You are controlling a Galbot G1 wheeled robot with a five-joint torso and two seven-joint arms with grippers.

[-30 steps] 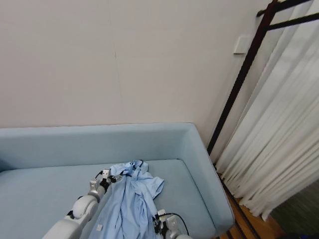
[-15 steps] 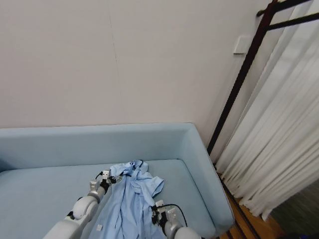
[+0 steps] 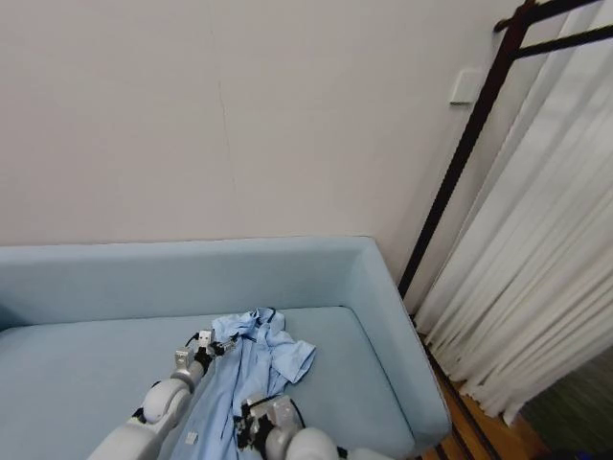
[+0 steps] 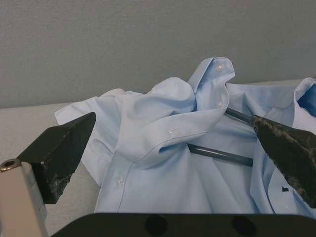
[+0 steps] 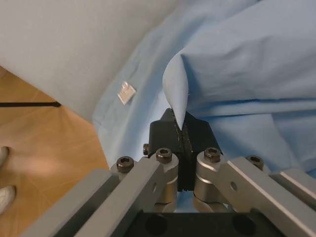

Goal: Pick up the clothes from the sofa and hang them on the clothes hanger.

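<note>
A light blue shirt (image 3: 257, 367) lies crumpled on the pale blue sofa (image 3: 96, 369), toward its right end. In the left wrist view a dark hanger bar (image 4: 219, 155) shows inside the shirt (image 4: 163, 163), below the collar (image 4: 213, 74). My left gripper (image 3: 203, 343) stands open at the shirt's collar end, its fingers (image 4: 61, 150) spread wide on either side of the cloth without touching it. At the shirt's near end, my right gripper (image 3: 257, 424) is shut on a fold of the shirt (image 5: 237, 59); the cloth rises in a point from between the closed fingers (image 5: 170, 129).
A dark clothes rack pole (image 3: 458, 158) slants up beyond the sofa's right arm (image 3: 388, 326), with white curtains (image 3: 536, 249) beside it. A white wall (image 3: 239, 115) backs the sofa. Wooden floor (image 5: 44, 163) shows past the sofa's front edge.
My right gripper has moved left over the near end of the shirt. The left gripper has stayed at the collar.
</note>
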